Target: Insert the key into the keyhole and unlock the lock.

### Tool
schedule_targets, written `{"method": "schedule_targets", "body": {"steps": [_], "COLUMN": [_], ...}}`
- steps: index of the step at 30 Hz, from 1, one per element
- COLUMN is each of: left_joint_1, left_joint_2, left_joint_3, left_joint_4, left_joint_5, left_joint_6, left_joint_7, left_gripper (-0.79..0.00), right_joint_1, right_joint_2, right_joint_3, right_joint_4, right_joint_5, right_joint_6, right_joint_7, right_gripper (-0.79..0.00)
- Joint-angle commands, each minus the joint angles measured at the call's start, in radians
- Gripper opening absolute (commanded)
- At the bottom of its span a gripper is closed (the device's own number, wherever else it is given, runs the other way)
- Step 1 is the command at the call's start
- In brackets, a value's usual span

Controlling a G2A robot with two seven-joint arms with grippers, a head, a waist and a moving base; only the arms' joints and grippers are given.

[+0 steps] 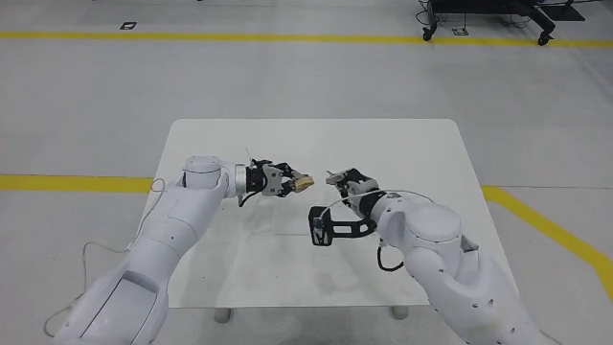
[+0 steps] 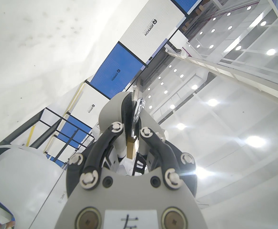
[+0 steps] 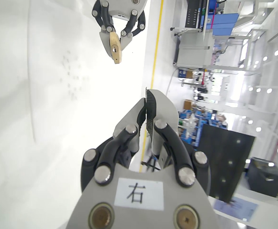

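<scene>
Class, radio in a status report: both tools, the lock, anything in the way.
Left tool shut on padlock, over table. Right tool shut, apart from padlock; cannot tell what it grips. Nothing between them.

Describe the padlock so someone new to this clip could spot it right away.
Start at the white table, then find the left gripper above its middle. The lock is pinched in it: a small brass block, the one golden thing among grey and black parts.

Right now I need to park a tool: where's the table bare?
Bare: the far strip and far corners of the table, beyond both grippers. Crowded: the middle, where the left gripper holding the lock faces the right gripper.
</scene>
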Motion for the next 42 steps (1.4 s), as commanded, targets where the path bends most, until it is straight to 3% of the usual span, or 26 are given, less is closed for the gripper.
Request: {"method": "schedule_targets", "body": {"steps": [1,11,16,29,42], "left_joint_1": [-0.002,-0.005,-0.006,-0.008,-0.002], "left_joint_2": [0.0,-0.003,-0.006,-0.01,-0.011], "left_joint_3": [-0.003,-0.003,0.004,0.004,-0.004], "left_joint_4": [0.006,0.015,0.016,0.014,0.008], "left_joint_5": [-0.003,-0.011,0.001,0.023,0.017], "left_joint_6": [0.012,0.037,0.039,0.022,0.032], "left_joint_7": [0.004,0.0,0.01,0.078,0.076], "left_gripper": [-0.785,-0.785,-0.785,-0.785,-0.785], "right_joint_1": [0.026,0.125,0.141,0.169,0.198], "right_joint_2": [-0.002,-0.027,-0.039,-0.07,-0.106], "right_joint_3": [-0.051,-0.138,-0.133,-0.151,-0.182], "right_joint_4": [0.021,0.106,0.159,0.2,0.26], "right_joint_5": [-0.073,-0.065,-0.003,0.073,0.146], "right_joint_6": [-0.007,-0.101,-0.094,-0.094,-0.093], "right_joint_7": [-0.023,-0.041,-0.053,0.042,0.14], "right_gripper": [-0.785,-0.785,-0.785,-0.785,-0.785]}}
